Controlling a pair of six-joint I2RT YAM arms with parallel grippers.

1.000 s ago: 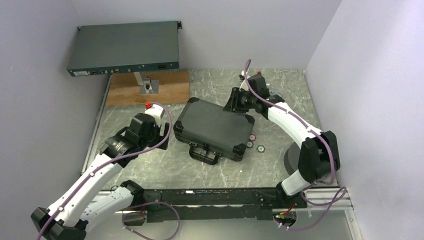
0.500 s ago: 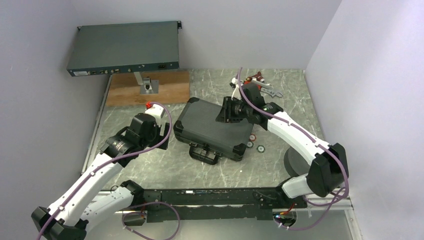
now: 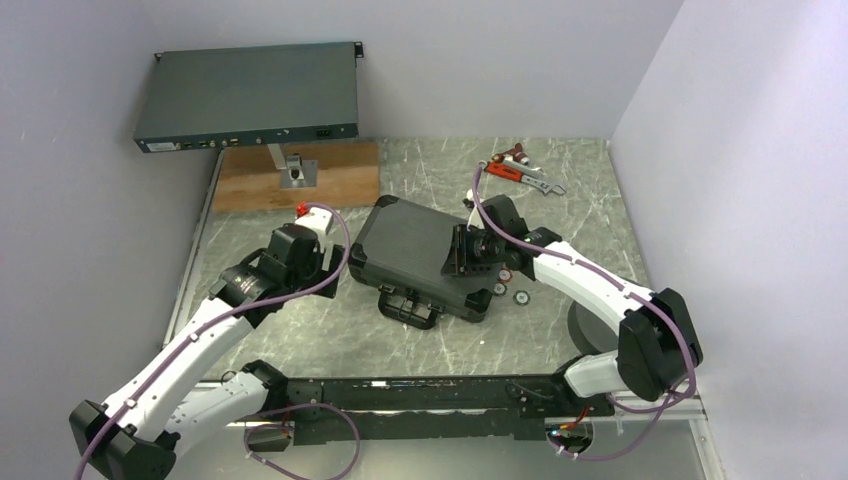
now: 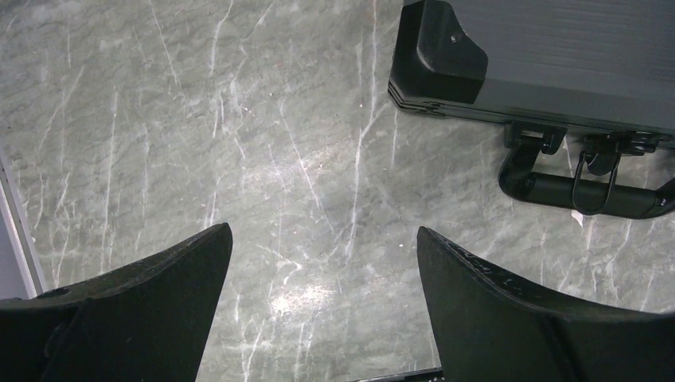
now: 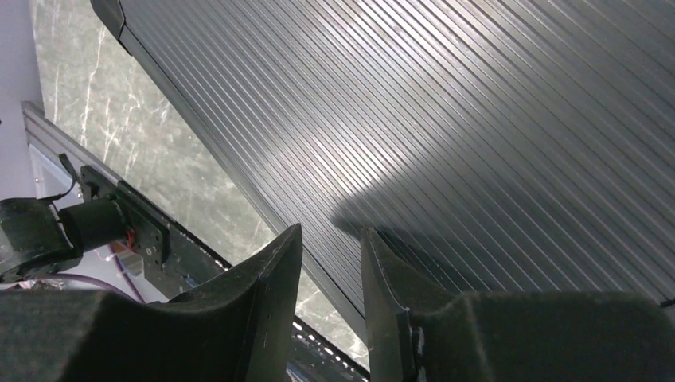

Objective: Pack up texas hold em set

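— Well, what's on the table [image 3: 330,335]?

— The biggest thing is a grey-blue rack box [image 3: 250,95] propped at the back left (nothing to do with the job, I'd say). Mid-table lies the black case [image 3: 410,240], flat with its lid down and its handle [image 3: 408,308] pointing toward the arms.

— How would it handle?

— It's hard ribbed plastic and stiff, probably weighty once filled. I'd guess the lid is slick under finger pads. The handle on the front edge looks like the only real purchase, though a corner could take a push.

— And the arms?

— The right gripper [image 5: 330,239] hangs over the lid's right end, its fingers nearly together with only a slim gap and nothing between them. Whether it touches the lid I can't tell. The left gripper [image 4: 322,235] is spread wide over bare marble just left of the case, and it's empty.

— Anything left out?

— A few poker chips [image 3: 521,296] lie on the table just beside the case's right end. They're small, thin and flat, so awkward to pinch. I reckon the lid must come up before they go in.
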